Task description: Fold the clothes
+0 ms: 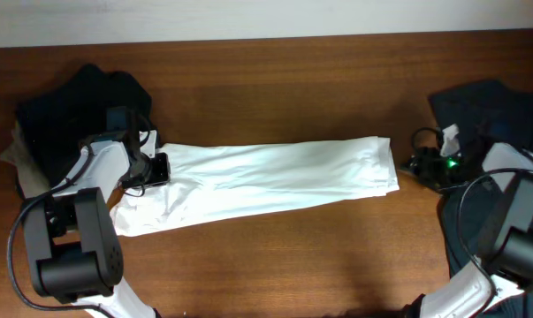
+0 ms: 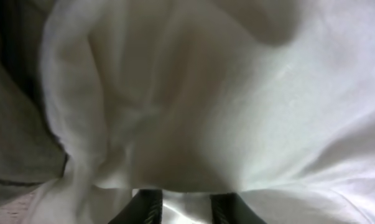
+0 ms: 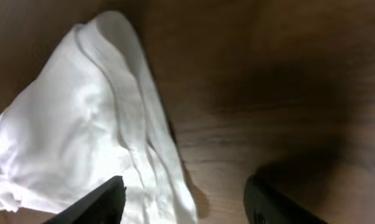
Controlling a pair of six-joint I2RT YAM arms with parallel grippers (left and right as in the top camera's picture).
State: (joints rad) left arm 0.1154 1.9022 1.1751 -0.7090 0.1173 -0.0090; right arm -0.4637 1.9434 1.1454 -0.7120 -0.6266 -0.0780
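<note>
The white shirt [image 1: 275,177] lies folded into a long strip across the middle of the table. My left gripper [image 1: 156,168] is at its left end. In the left wrist view the fingers [image 2: 186,211] are partly open, letting go of a bunch of white cloth [image 2: 237,93], which fills the view. My right gripper [image 1: 416,163] is just off the shirt's right end. In the right wrist view its fingers [image 3: 184,202] are wide open over the shirt's edge [image 3: 100,124] and the bare wood, holding nothing.
A heap of black clothes [image 1: 80,102] with a beige garment [image 1: 11,155] under it lies at the back left. A dark slate-blue garment [image 1: 483,102] lies at the right edge, under the right arm. The table [image 1: 275,256] is brown wood.
</note>
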